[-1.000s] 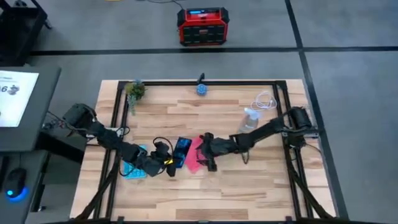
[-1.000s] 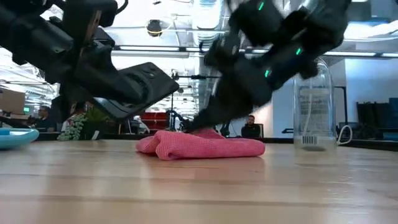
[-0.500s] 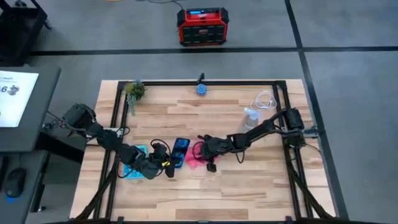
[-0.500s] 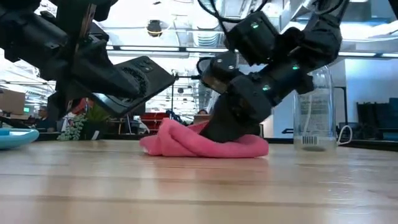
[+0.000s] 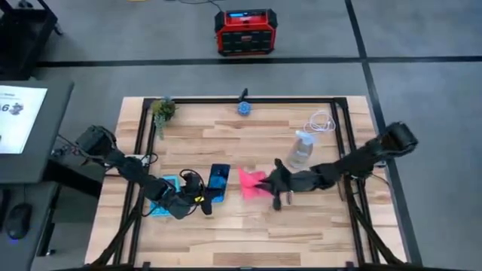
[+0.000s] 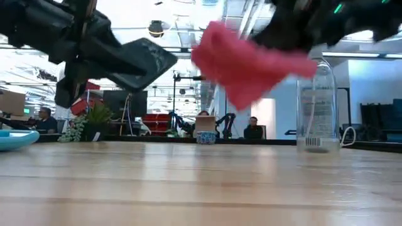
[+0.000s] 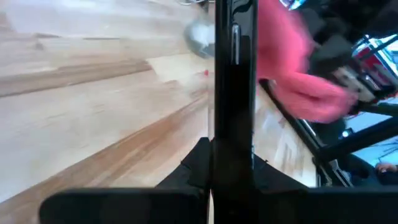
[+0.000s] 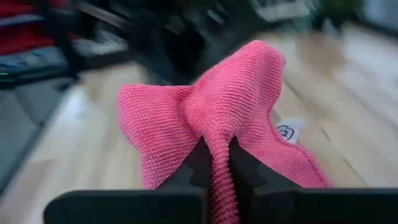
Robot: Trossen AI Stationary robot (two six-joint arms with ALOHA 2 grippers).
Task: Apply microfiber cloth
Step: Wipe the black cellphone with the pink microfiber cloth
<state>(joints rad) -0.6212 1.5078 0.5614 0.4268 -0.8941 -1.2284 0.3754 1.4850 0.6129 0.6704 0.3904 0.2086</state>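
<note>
Cloth (image 6: pixel 251 63) hanging from right claw (image 5: pixel 271 186)

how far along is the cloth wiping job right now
Done: the right pincer has the microfiber cloth pinched and lifted clear of the table, and the left pincer holds the black phone up in the air. In hand: both hang apart, with a gap between them in the low view. Left: bring the cloth onto the phone and wipe.

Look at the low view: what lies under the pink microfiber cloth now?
Only bare table. The microfiber cloth hangs lifted in the right gripper, nothing hidden beneath it.
</note>
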